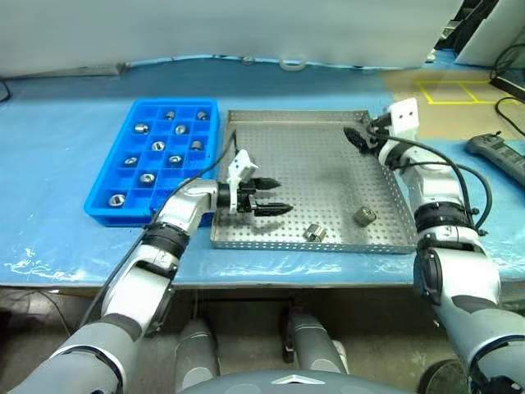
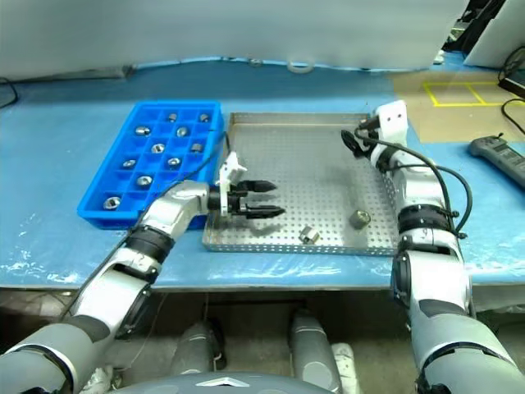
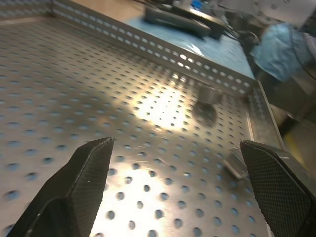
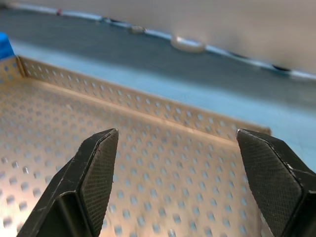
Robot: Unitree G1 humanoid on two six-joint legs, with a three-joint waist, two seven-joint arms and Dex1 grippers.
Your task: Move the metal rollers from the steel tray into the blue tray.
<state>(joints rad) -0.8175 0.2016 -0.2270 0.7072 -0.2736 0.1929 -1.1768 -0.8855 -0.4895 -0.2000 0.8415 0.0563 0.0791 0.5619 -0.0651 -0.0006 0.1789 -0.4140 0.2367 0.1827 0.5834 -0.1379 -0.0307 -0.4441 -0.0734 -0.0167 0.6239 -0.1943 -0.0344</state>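
The steel tray [image 1: 312,148] lies mid-table, the blue tray [image 1: 125,176] just to its left. Two metal rollers [image 1: 314,233] [image 1: 365,216] rest near the steel tray's front right. Several more sit in the blue tray's compartments [image 1: 158,146]. My left gripper [image 1: 275,195] hovers open over the steel tray's front left, pointing right toward the rollers, nothing between its fingers [image 3: 84,182]. In its wrist view one roller [image 3: 210,95] lies ahead by the rim. My right gripper [image 1: 358,138] is open and empty above the tray's far right side, facing the far rim [image 4: 148,106].
A grey handset [image 1: 498,154] lies on the table to the right of the steel tray. A tape ring [image 1: 292,62] sits at the table's back edge. A tan board with yellow lines [image 1: 455,90] is at the far right.
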